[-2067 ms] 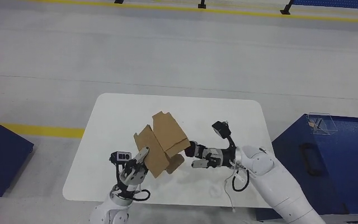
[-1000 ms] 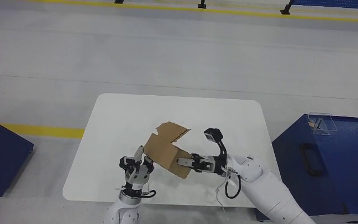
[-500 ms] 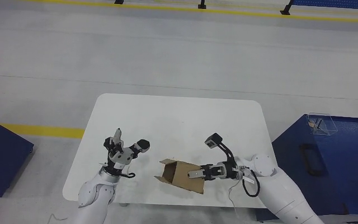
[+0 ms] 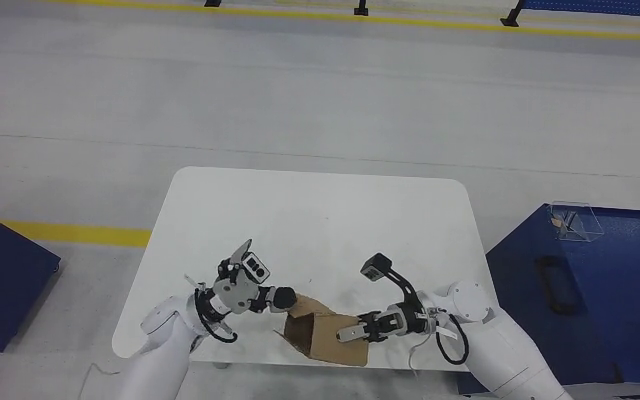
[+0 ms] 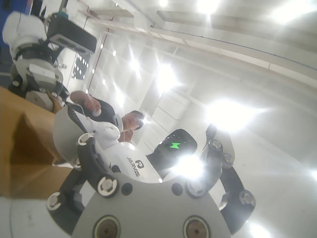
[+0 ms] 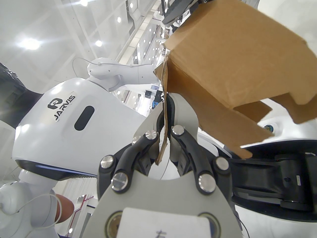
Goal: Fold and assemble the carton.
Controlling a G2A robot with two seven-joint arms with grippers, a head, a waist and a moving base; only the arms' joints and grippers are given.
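Observation:
A brown carton [image 4: 325, 338], partly folded with loose flaps, lies low near the front edge of the white table [image 4: 320, 215]. My right gripper [image 4: 362, 328] is at its right side; in the right wrist view the right gripper [image 6: 164, 117] is shut on a thin cardboard flap edge, with the carton [image 6: 235, 58] body beyond it. My left gripper [image 4: 278, 297] is at the carton's left side. In the left wrist view the left gripper [image 5: 137, 125] is open, and one of its fingers [image 5: 70, 134] lies against the carton [image 5: 22, 149] wall.
A blue cabinet [image 4: 565, 285] stands right of the table and another blue block [image 4: 20, 280] stands to the left. The carton is close to the table's front edge. The far half of the tabletop is bare.
The left arm let go of the raised carton, swung out left, and has come back to the carton's left side. The right gripper lowered the carton toward the table's front edge.

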